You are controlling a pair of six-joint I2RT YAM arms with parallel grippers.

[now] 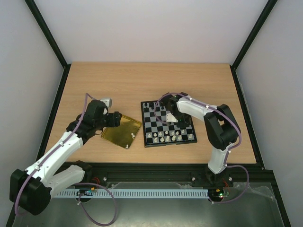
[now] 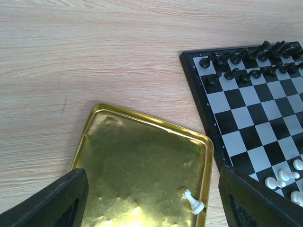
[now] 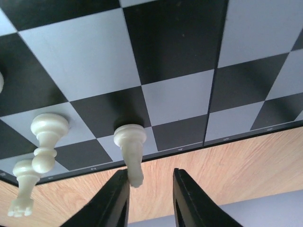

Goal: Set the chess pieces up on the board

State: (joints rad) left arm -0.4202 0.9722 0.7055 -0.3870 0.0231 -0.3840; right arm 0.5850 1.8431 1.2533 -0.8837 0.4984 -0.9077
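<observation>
While the tabletop (image 1: 142,80) carries the board (image 1: 154,124) at right and the tray (image 1: 118,132) at left, my right tool (image 3: 150,175) stands parted, one finger touching a white piece (image 3: 130,146) upright on an edge square. Lifting away skewed could topple it. My left tool (image 2: 154,189) hangs spread, empty, over the tray's rook (image 2: 193,201).

the only writing in sight is a row of tiny pale marks (image 3: 181,150) on the black rim of the board (image 3: 246,134), toward 6 o'clock in the right wrist view, one under each column of squares; they are too blurred to read surely.
</observation>
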